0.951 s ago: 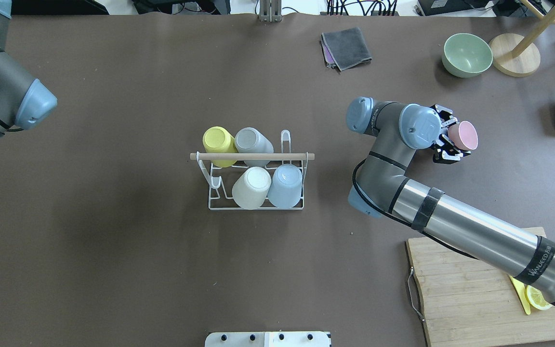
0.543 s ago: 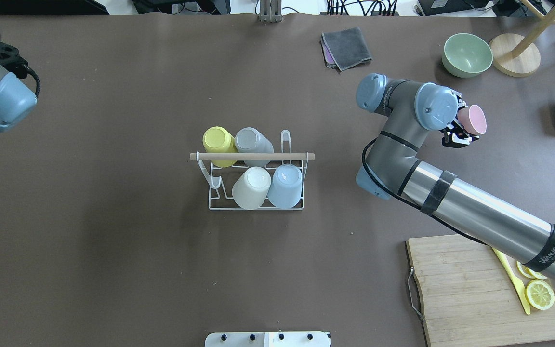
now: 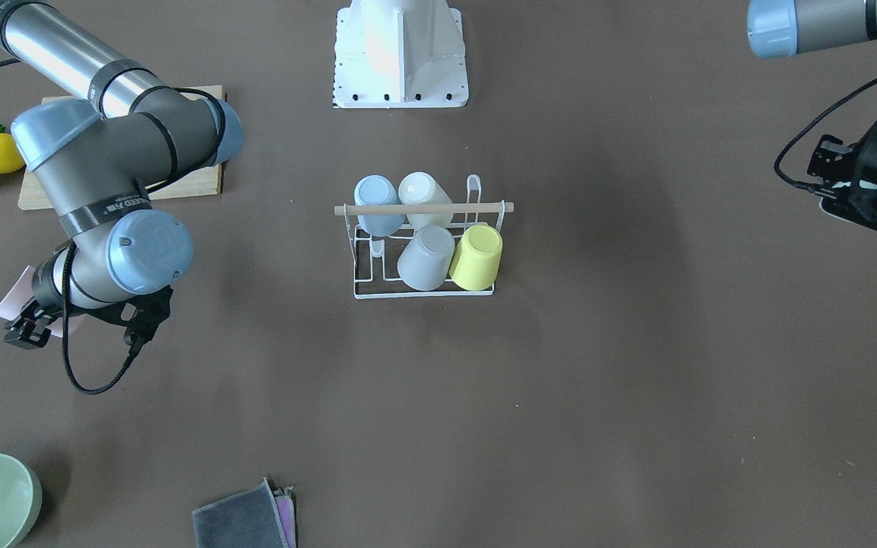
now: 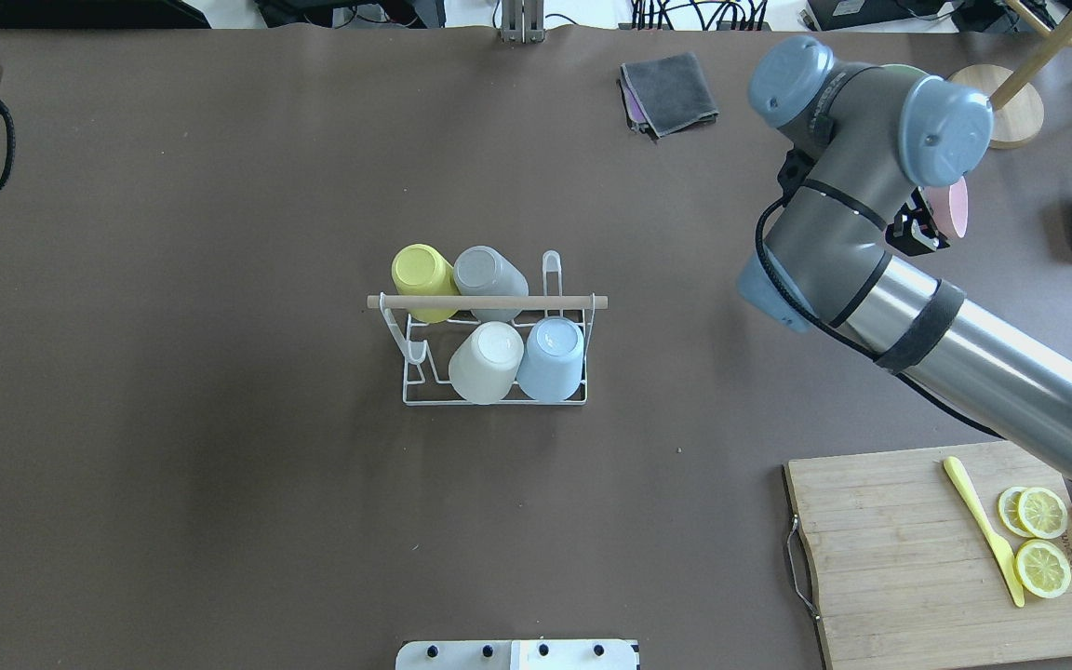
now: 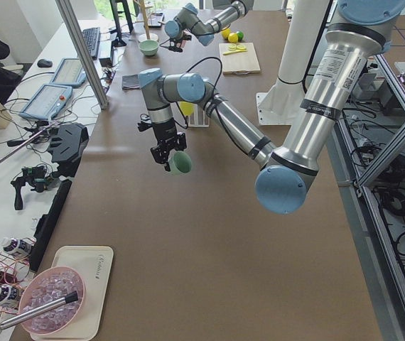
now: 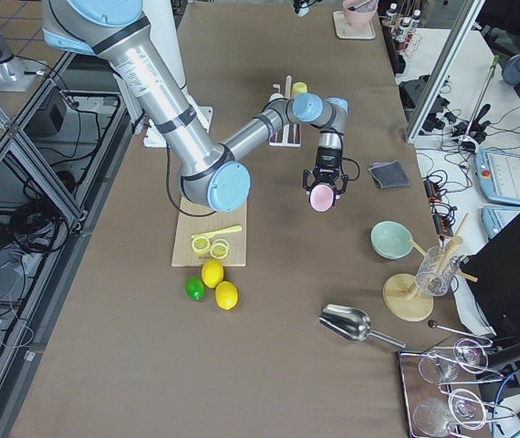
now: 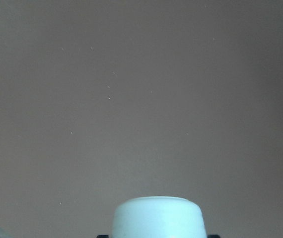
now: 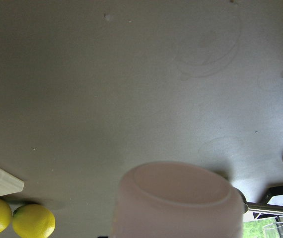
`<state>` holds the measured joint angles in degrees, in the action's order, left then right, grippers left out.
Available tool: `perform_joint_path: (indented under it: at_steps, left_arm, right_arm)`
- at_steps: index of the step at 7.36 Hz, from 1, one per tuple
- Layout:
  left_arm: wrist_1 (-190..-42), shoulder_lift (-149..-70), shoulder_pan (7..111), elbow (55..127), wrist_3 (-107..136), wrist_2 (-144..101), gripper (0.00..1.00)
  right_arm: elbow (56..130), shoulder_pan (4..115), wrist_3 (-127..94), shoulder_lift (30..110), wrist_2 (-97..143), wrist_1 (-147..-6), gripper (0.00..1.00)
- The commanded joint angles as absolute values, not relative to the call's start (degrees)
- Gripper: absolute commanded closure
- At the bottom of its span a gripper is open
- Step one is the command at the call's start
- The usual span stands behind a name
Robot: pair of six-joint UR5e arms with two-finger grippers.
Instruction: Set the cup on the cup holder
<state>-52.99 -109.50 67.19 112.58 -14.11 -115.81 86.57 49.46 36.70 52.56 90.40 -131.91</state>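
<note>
Grip of the right end effector (image 6: 322,189) is closed on a pink cup (image 6: 321,203): one finger presses on each side of the cup wall, and the right wrist view shows the cup filling the space between them. The cup hangs clear of the desk (image 4: 220,465), on the robot's right side, well apart from the cup holder (image 4: 499,301).

The left end effector (image 5: 168,152) is also clenched, on a pale green cup (image 5: 181,164). The left wrist view shows this cup sitting between two dark finger ends at the bottom edge, with only bare desk beyond it. It is held above the desk far out on the robot's left side, also well apart from the cup holder.

The cup holder stands near the middle of the desk, its wooden rod across the top. Four cups sit upside down on its prongs: a yellow cup (image 4: 420,270) and a grey cup (image 4: 488,272) in the far row, a cream cup (image 4: 488,361) and a blue cup (image 4: 550,358) in the near row. Two prongs are free, one at the near left (image 4: 415,354) and one at the far right (image 4: 550,270).
</note>
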Motion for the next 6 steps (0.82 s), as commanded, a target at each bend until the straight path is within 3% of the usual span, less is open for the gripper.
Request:
perform_joint_path:
  at_steps: [1, 6]
  left_arm:
    - [-64.8, -107.9, 67.8, 115.9, -6.9, -118.2, 1.00]
    - [-123.0, -84.6, 65.1, 116.6, 17.4, -117.2, 1.00]
  right_arm:
    - [91.7, 55.6, 38.6, 54.0, 98.2, -131.9, 1.00]
    - [95.4, 63.2, 45.9, 58.4, 112.9, -119.3, 1.00]
